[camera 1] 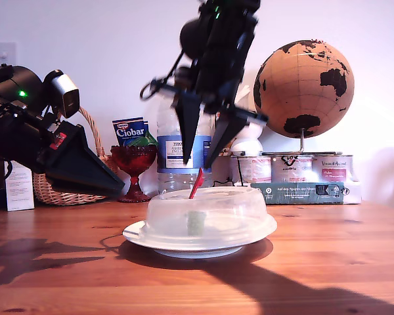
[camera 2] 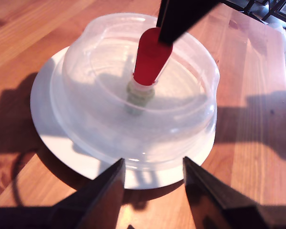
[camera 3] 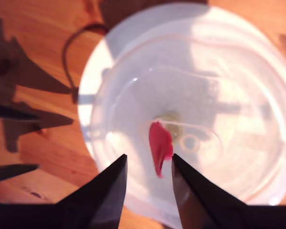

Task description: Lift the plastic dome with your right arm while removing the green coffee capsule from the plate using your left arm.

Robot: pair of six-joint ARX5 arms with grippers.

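While waiting at the exterior view's left, my first gripper (camera 1: 115,187) hovering with jaws spread, nothing held. Centre: translucent plastic dome (camera 1: 207,210) still covering green coffee capsule (camera 1: 196,223) on glossy white plate (camera 1: 136,233); nothing lifted yet. Above its red tab (camera 1: 196,183), my second gripper (camera 1: 200,157) hanging, pointed black fingers parted.

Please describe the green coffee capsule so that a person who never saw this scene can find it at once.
Find the white plate in the middle of the wooden table; a translucent plastic dome with a red tab covers it. The green coffee capsule stands under the dome's centre. It is the only small olive-green cup there, and it shows only blurred through the plastic.
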